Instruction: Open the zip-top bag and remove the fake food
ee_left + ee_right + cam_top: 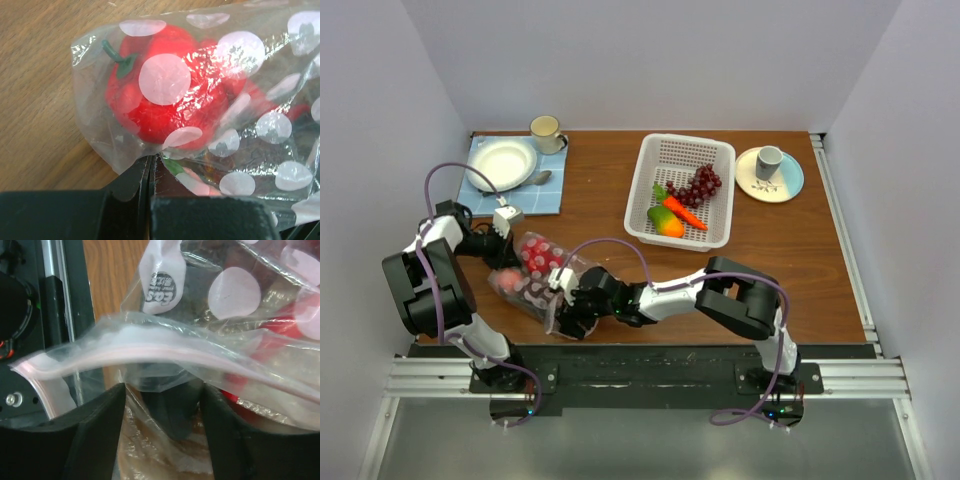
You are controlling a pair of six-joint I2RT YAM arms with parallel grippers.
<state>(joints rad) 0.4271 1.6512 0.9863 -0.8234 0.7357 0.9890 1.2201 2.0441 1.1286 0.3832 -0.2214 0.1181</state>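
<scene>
The zip-top bag, red fake food inside, lies near-left of the basket; left gripper pinches its corner, right gripper gapes at its zip strip.

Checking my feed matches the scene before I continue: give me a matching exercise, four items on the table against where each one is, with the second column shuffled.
Items:
1. zip-top bag
2. grapes
3. white plate
4. grey cup

Places:
A. in the white basket
B. on the blue cloth
C. on the round saucer
D. pinched by the left end effector

Pairs: 1-D, 2-A, 3-B, 4-C.
</scene>
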